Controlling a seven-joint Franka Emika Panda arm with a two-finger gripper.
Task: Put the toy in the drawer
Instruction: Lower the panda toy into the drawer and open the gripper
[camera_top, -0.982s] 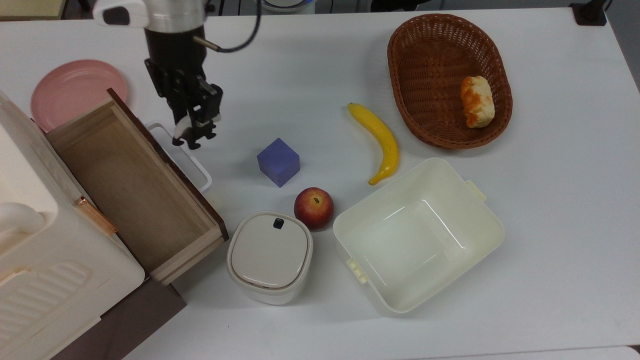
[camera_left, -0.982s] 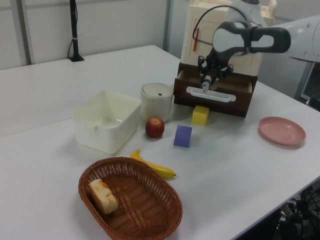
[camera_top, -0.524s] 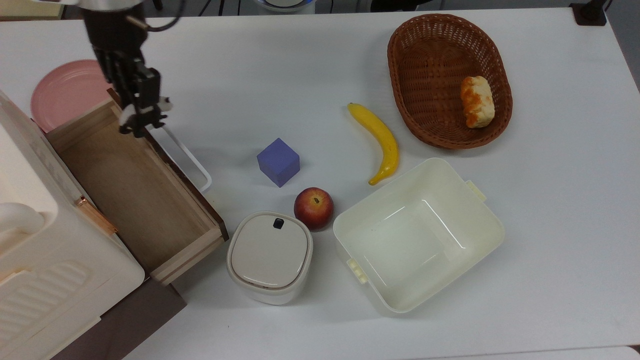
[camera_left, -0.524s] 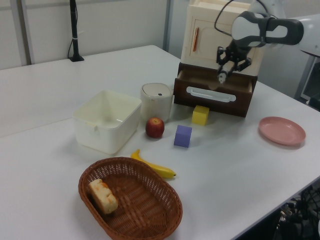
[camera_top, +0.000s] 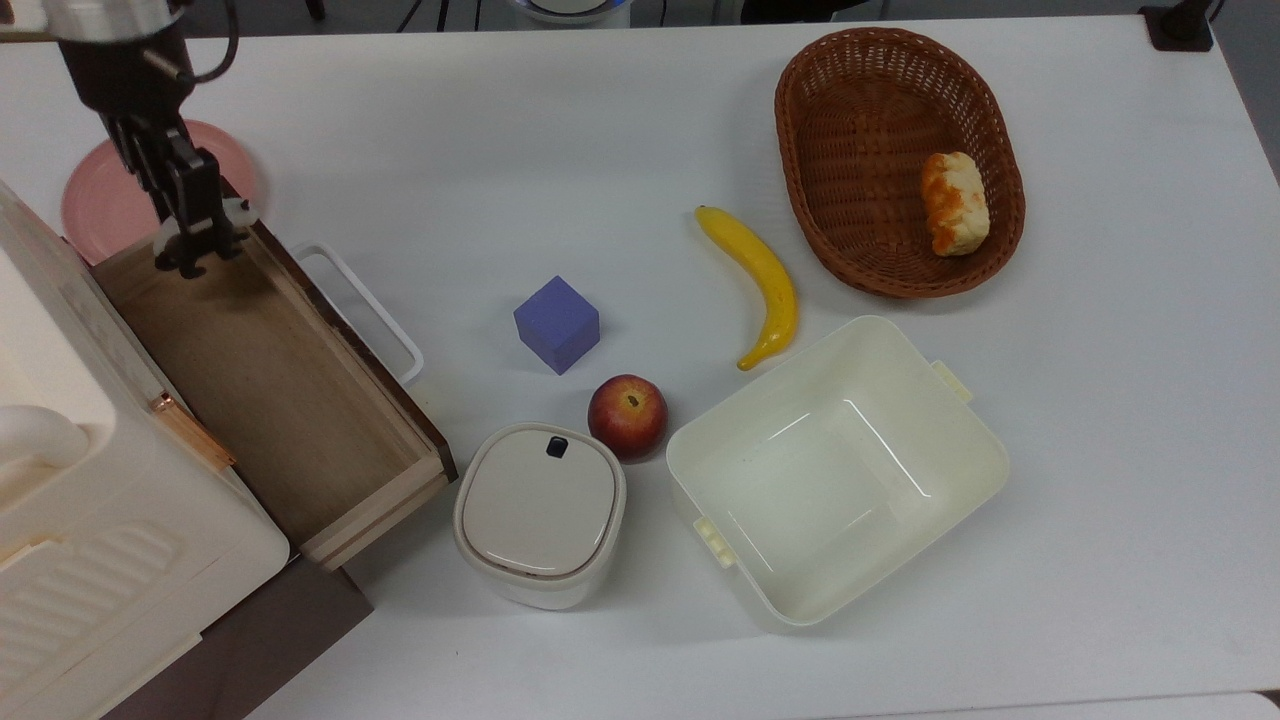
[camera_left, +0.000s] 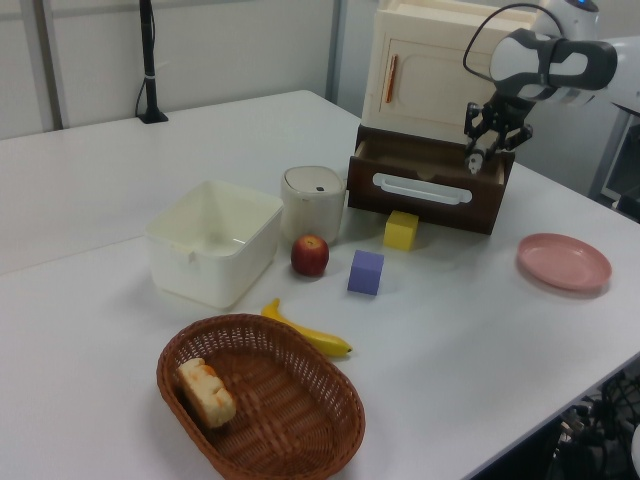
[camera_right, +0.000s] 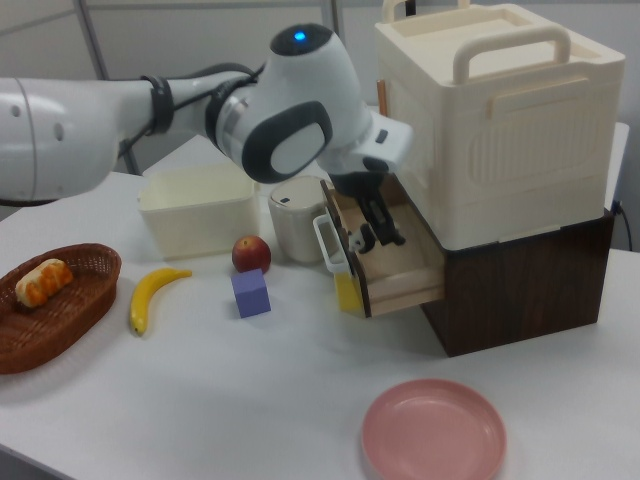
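The drawer stands pulled out of the cream cabinet, its light-brown inside bare; its dark front with a white loop handle faces the left view. My gripper hangs over the drawer's far corner next to the pink plate, shut on the toy, a tiny black-and-white panda at the fingertips. In the left view the gripper hovers above the drawer's right end with the toy just under it. In the right view the gripper and toy sit above the drawer opening.
A pink plate lies beside the drawer. On the table are a purple cube, an apple, a banana, a lidded white container, a cream tub, a basket with bread, and a yellow cube.
My gripper carried the toy from in front of the drawer handle, over the front edge, to above the drawer's inside near the pink plate. Nothing else moved.
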